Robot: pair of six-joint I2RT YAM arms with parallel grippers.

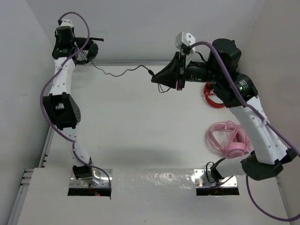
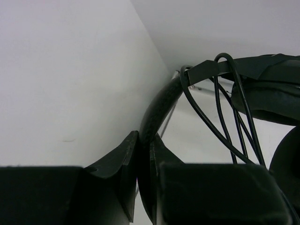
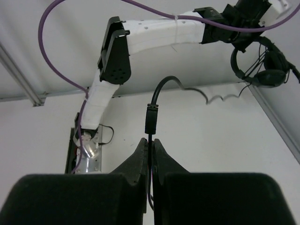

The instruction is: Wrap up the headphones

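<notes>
Headphones (image 1: 88, 50) aloft near white corner walls (image 1: 18, 56), above white table (image 1: 126, 122): headband (image 2: 159, 101) pinched by left jaws, cable (image 3: 151, 119) by right jaws.

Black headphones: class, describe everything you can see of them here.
The headphones are black, with a padded earcup and a curved, textured headband. The left gripper pinches the headband, holding them aloft at the far left. The thin cable loops a few times over the headband, then trails right to the right gripper, which is shut on it.
</notes>
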